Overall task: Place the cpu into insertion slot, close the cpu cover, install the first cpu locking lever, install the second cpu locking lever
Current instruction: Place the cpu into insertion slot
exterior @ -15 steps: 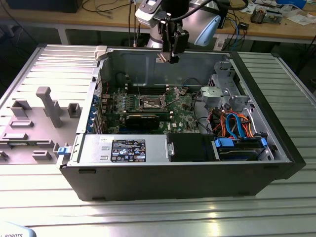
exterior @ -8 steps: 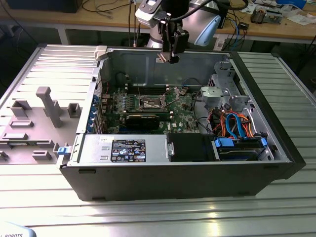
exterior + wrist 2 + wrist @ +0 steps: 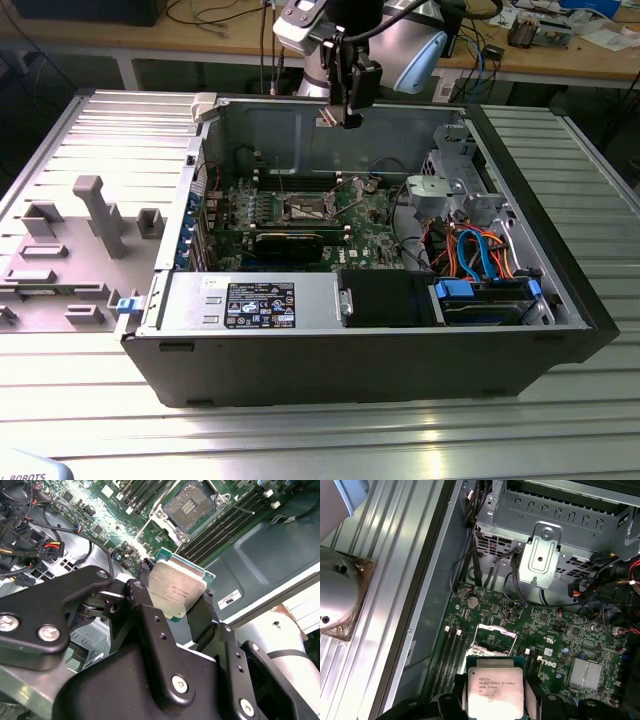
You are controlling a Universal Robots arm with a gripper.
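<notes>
POSE: my arm hangs over the back wall of the case (image 3: 260,135), claw (image 3: 350,118) pointing down | CLAW: clamped on the chip (image 3: 495,687) by two opposite edges | CHIP: metal top toward my wrist, held above the green board (image 3: 560,630), apart from the uncovered socket (image 3: 492,641)

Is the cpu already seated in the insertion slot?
No: in the second wrist view the gripper holds the cpu between its fingers, off the board, and the insertion slot lies bare.

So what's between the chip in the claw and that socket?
Only open air: the second wrist view shows nothing between cpu and insertion slot.
</notes>
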